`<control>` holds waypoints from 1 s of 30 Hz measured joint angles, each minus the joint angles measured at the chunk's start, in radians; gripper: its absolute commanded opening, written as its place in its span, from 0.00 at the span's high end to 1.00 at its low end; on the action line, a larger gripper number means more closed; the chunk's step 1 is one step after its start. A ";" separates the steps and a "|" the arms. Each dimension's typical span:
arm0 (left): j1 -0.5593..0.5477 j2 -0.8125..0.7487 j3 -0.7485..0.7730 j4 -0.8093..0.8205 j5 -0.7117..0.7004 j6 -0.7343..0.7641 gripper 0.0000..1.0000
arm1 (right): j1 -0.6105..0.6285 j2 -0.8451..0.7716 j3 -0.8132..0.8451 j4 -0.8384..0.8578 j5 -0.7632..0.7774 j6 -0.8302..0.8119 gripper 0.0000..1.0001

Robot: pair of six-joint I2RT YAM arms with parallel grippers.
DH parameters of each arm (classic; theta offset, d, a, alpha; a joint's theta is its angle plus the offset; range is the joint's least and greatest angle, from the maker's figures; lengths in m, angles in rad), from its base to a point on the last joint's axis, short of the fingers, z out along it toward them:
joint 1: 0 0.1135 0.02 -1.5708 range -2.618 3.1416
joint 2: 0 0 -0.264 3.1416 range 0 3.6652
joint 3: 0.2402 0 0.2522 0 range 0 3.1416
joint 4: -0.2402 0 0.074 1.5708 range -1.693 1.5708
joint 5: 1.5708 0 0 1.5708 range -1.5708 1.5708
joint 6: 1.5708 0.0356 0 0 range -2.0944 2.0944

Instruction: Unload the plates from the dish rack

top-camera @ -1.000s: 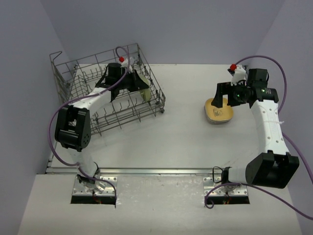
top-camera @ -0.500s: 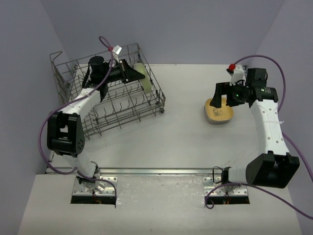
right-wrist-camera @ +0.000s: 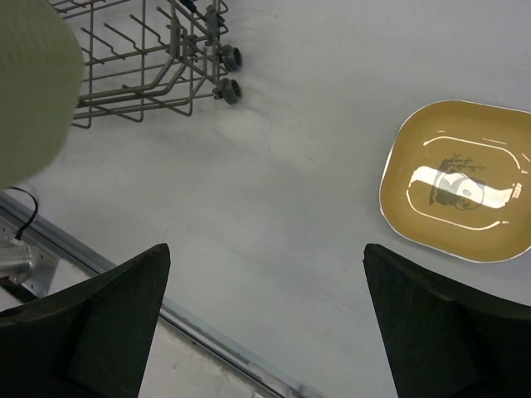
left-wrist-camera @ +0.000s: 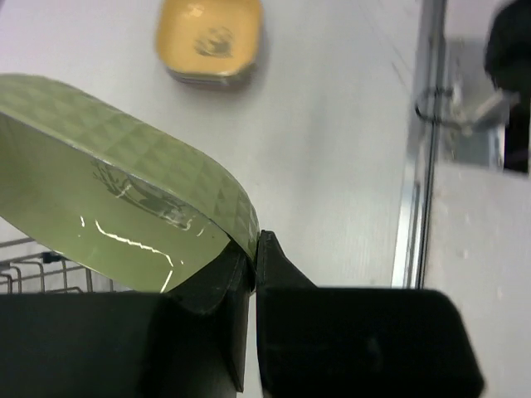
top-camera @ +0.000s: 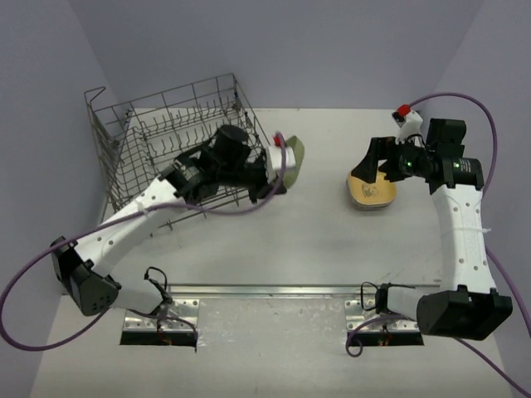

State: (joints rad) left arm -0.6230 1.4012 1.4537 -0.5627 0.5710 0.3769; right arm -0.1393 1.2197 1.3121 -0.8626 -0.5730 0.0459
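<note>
two arms reach over a matte white table (top-camera: 315,240) boxed in by plain pale lavender walls (top-camera: 332,50). from above, the left gripper (top-camera: 280,162) is clamped on the rim of an olive-green rounded-square plastic plate (top-camera: 293,152). the plate is held on edge in the air, just past the right end of the grey wire dish rack (top-camera: 133,141). the rack is a basket of thin metal rods with upright tines and raised sides. well apart to the right, the right gripper (top-camera: 367,170) hangs over a short stack of plates (top-camera: 371,192) lying flat on the table, the top one glossy tan. a bright metal rail (top-camera: 265,290) runs along the near edge by the arm bases.

the left wrist view shows black fingers pinched onto the olive plate's edge. its outer side has a faint checked texture, and its hollow face is shiny with a small print. rack wires show low at the left.

the right wrist view shows black fingers spread wide with nothing between them. the tan plate carries a panda print and glare. the rack's corner and its small wheels (right-wrist-camera: 226,70) sit at the top.
</note>
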 measured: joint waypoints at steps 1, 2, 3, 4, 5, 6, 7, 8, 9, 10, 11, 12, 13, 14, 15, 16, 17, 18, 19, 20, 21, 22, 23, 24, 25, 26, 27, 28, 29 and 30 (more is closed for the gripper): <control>-0.093 -0.040 -0.041 -0.034 -0.058 0.082 1.00 | 0.000 -0.012 0.000 -0.002 -0.009 -0.001 0.01; -0.187 -0.078 -0.086 -0.059 -0.126 0.163 1.00 | 0.001 -0.022 0.000 -0.004 -0.018 -0.002 0.01; -0.252 -0.103 -0.118 -0.095 -0.162 0.228 1.00 | 0.003 -0.028 0.000 -0.005 -0.026 -0.004 0.01; -0.322 -0.126 -0.155 -0.121 -0.210 0.293 1.00 | 0.004 -0.033 0.000 -0.007 -0.036 -0.007 0.01; -0.397 -0.150 -0.205 -0.129 -0.287 0.358 1.00 | 0.005 -0.034 0.000 -0.009 -0.047 -0.012 0.01; -0.460 -0.177 -0.266 -0.139 -0.378 0.424 1.00 | 0.005 -0.033 0.000 -0.011 -0.059 -0.015 0.01; -0.520 -0.192 -0.321 -0.165 -0.439 0.488 1.00 | 0.005 -0.033 0.001 -0.014 -0.070 -0.023 0.01; -0.580 -0.203 -0.374 -0.194 -0.493 0.551 1.00 | 0.005 -0.033 0.001 -0.018 -0.081 -0.031 0.01; -0.634 -0.205 -0.413 -0.228 -0.532 0.602 1.00 | 0.010 -0.033 0.001 -0.023 -0.090 -0.044 0.01; -0.679 -0.203 -0.445 -0.264 -0.566 0.646 1.00 | 0.019 -0.033 0.001 -0.031 -0.092 -0.059 0.02; -0.710 -0.198 -0.464 -0.299 -0.596 0.684 1.00 | 0.031 -0.033 0.001 -0.041 -0.092 -0.073 0.03; -0.734 -0.192 -0.477 -0.333 -0.623 0.717 1.00 | 0.044 -0.033 0.001 -0.051 -0.093 -0.087 0.04; -0.749 -0.186 -0.482 -0.358 -0.649 0.744 1.00 | 0.071 -0.034 -0.002 -0.057 -0.083 -0.100 0.04; -0.764 -0.180 -0.482 -0.371 -0.683 0.769 1.00 | 0.108 -0.039 -0.011 -0.062 -0.063 -0.113 0.05; -0.776 -0.171 -0.481 -0.376 -0.717 0.792 1.00 | 0.151 -0.047 -0.032 -0.062 -0.045 -0.123 0.05; -0.786 -0.160 -0.481 -0.377 -0.749 0.813 1.00 | 0.198 -0.057 -0.060 -0.059 -0.030 -0.130 0.06; -0.795 -0.149 -0.480 -0.378 -0.775 0.832 1.00 | 0.243 -0.067 -0.091 -0.058 -0.017 -0.135 0.08; -0.804 -0.137 -0.479 -0.380 -0.792 0.847 1.00 | 0.287 -0.078 -0.126 -0.062 -0.008 -0.137 0.08; -0.813 -0.122 -0.478 -0.381 -0.810 0.859 1.00 | 0.318 -0.084 -0.159 -0.066 0.001 -0.135 0.09; -0.819 -0.108 -0.477 -0.381 -0.823 0.869 1.00 | 0.346 -0.087 -0.190 -0.067 0.014 -0.133 0.11; -0.824 -0.095 -0.476 -0.382 -0.835 0.877 1.00 | 0.375 -0.090 -0.221 -0.066 0.027 -0.129 0.11; -0.827 -0.085 -0.475 -0.382 -0.848 0.881 1.00 | 0.408 -0.090 -0.246 -0.059 0.041 -0.121 0.12; -0.829 -0.074 -0.474 -0.381 -0.861 0.884 1.00 | 0.434 -0.090 -0.270 -0.053 0.058 -0.113 0.14; -0.830 -0.064 -0.472 -0.381 -0.872 0.885 1.00 | 0.460 -0.088 -0.289 -0.050 0.067 -0.103 0.16; -0.831 -0.057 -0.470 -0.381 -0.879 0.884 1.00 | 0.480 -0.084 -0.302 -0.050 0.072 -0.095 0.19; -0.831 -0.047 -0.465 -0.382 -0.889 0.883 1.00 | 0.495 -0.077 -0.307 -0.050 0.075 -0.083 0.21; -0.831 -0.033 -0.456 -0.385 -0.900 0.878 1.00 | 0.503 -0.067 -0.308 -0.046 0.075 -0.069 0.23; -0.831 -0.019 -0.444 -0.385 -0.911 0.871 1.00 | 0.506 -0.057 -0.308 -0.038 0.076 -0.056 0.26; -0.831 -0.005 -0.433 -0.382 -0.920 0.866 1.00 | 0.506 -0.048 -0.308 -0.028 0.077 -0.046 0.27; -0.831 0.009 -0.420 -0.381 -0.928 0.853 1.00 | 0.506 -0.036 -0.308 -0.019 0.077 -0.029 0.27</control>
State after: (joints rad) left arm -1.4544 1.4104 1.0332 -0.9437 -0.3567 1.2302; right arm 0.3664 1.1836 1.0039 -0.8816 -0.4961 0.0170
